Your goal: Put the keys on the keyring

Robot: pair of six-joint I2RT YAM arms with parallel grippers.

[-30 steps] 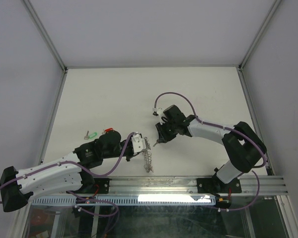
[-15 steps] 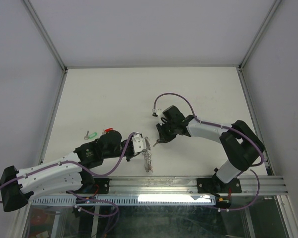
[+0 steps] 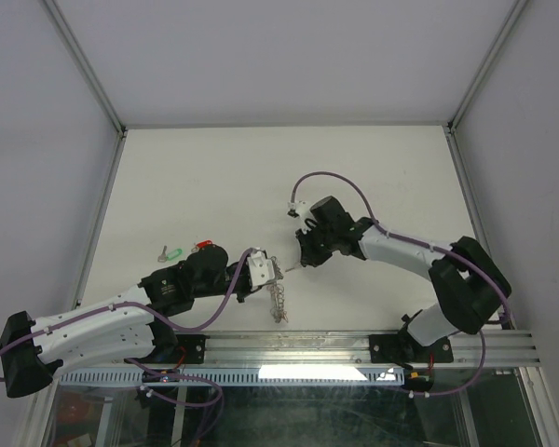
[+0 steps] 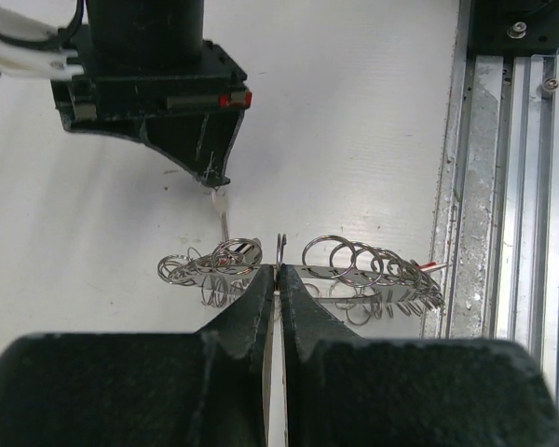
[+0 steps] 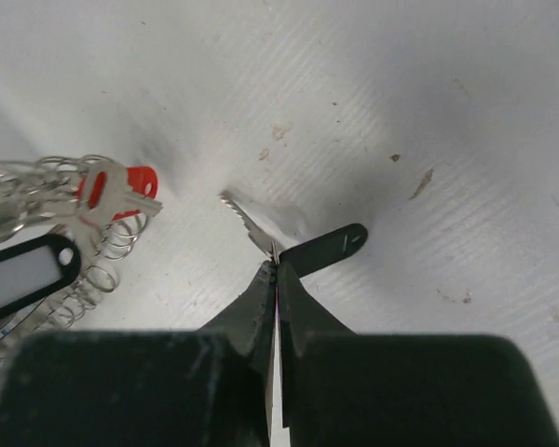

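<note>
Left pincer [image 4: 278, 279] clamped on keyring [image 4: 354, 261], near middle of desk's [image 3: 214, 177] near edge. Right pincer [image 5: 275, 270] closed on silver key [image 5: 242, 212], tip just beside keyring. Green key [image 3: 173, 251], red key [image 3: 205, 245] lie toward left edge.

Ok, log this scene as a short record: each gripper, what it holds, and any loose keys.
left gripper: shut on the keyring
right gripper: shut on a black-headed key
key tip: close to the keyring, contact unclear
loose keys: green key and red key, side by side on the table, beyond the left arm
</note>
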